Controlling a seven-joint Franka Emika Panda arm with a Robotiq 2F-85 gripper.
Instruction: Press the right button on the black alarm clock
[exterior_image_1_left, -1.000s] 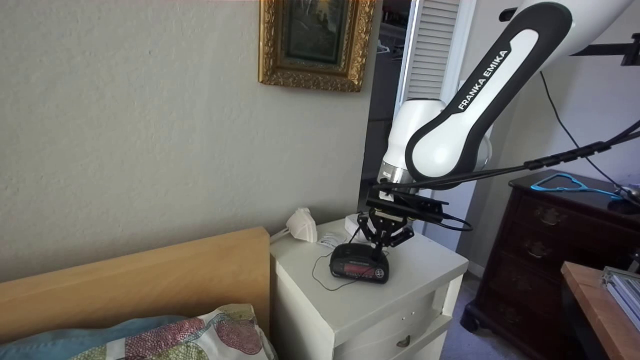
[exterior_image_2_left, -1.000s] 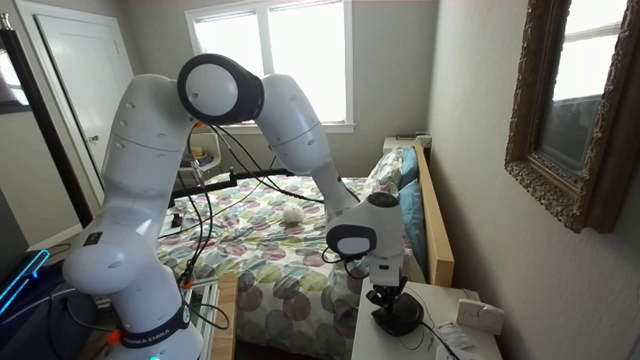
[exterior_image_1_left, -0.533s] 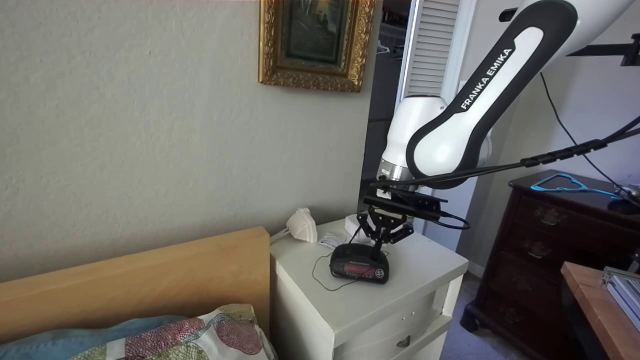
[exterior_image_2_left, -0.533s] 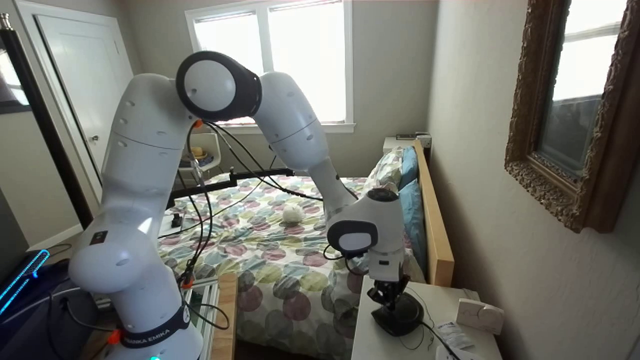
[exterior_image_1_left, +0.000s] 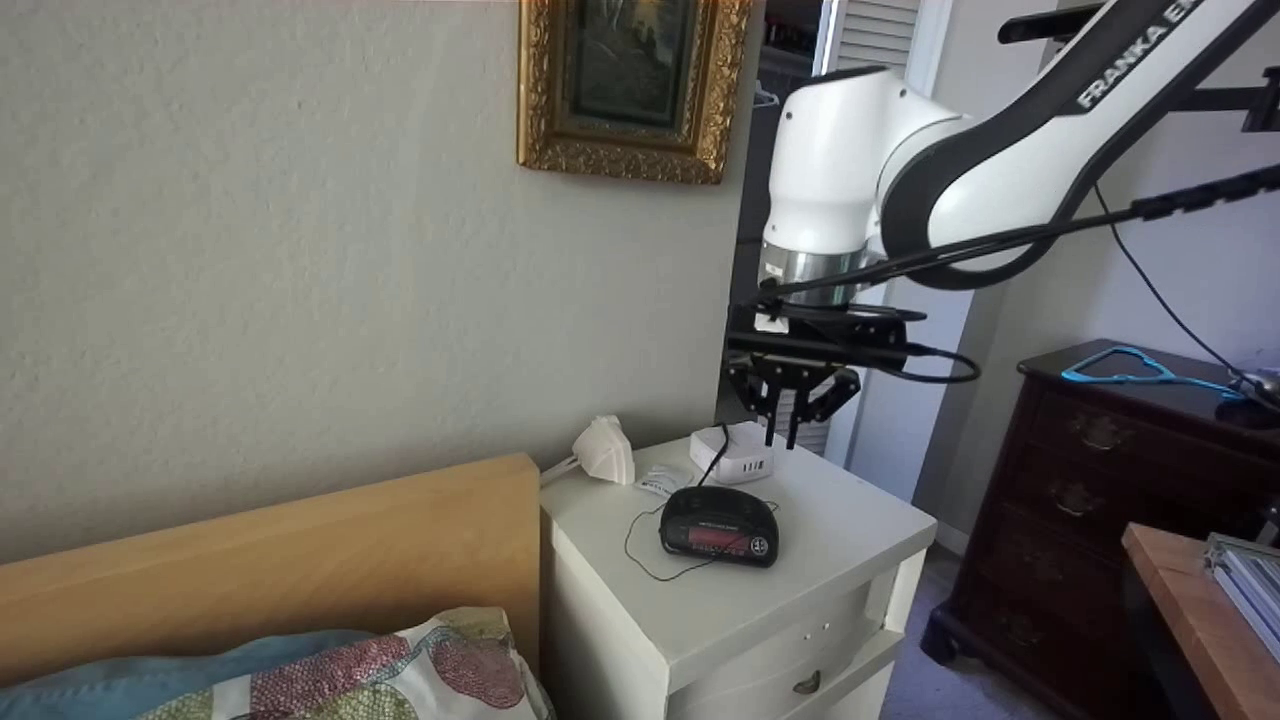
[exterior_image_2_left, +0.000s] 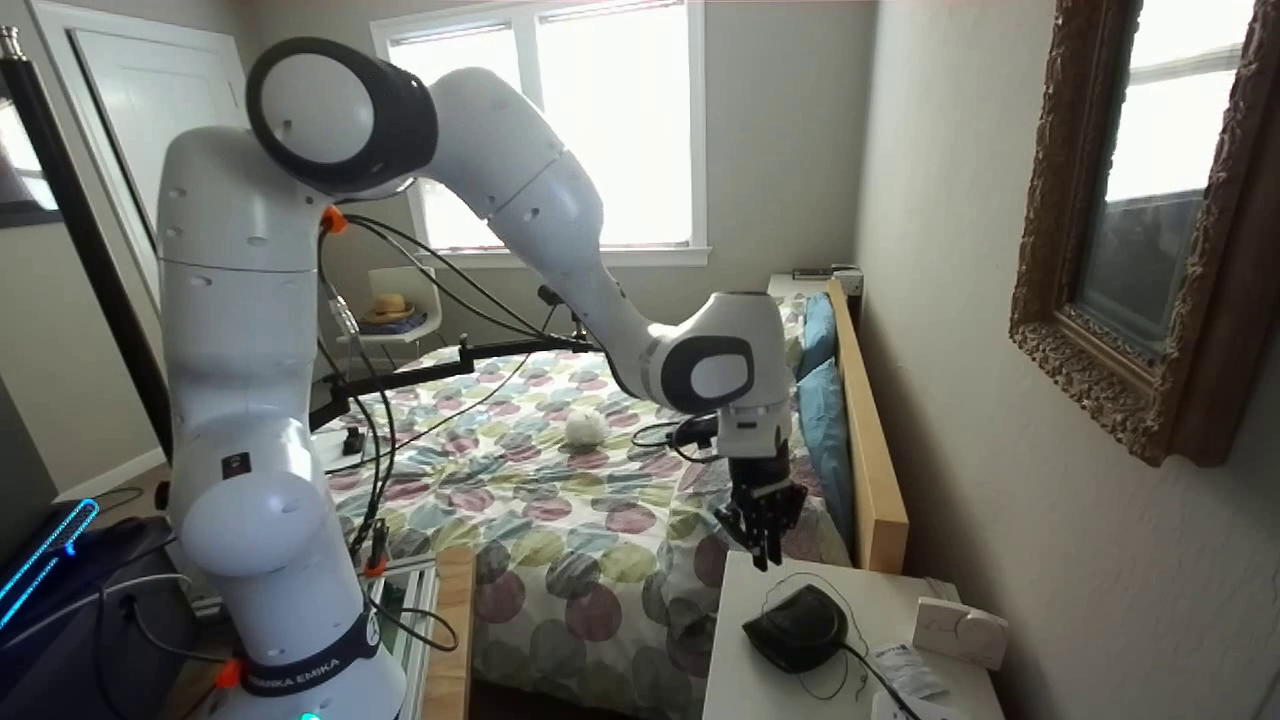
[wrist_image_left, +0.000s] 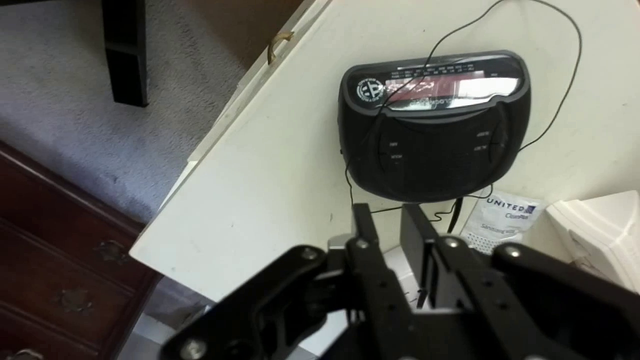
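The black alarm clock sits upright on the white nightstand, its dark face with faint red digits toward the camera. It also shows in an exterior view from behind and in the wrist view, where small labels mark both sides of its top. A thin wire lies across its face. My gripper hangs above the nightstand, clear of the clock and above it, fingers pointing down. It also shows in an exterior view. In the wrist view the gripper has a narrow gap between its fingers, with nothing held.
A white box, a sachet and a white lumpy object stand behind the clock. A black cord runs from the clock's back. The wooden headboard and wall border the nightstand. A dark dresser stands beyond.
My gripper has risen off the clock's top. The fingers, together before, now stand slightly apart. The clock has not visibly moved.
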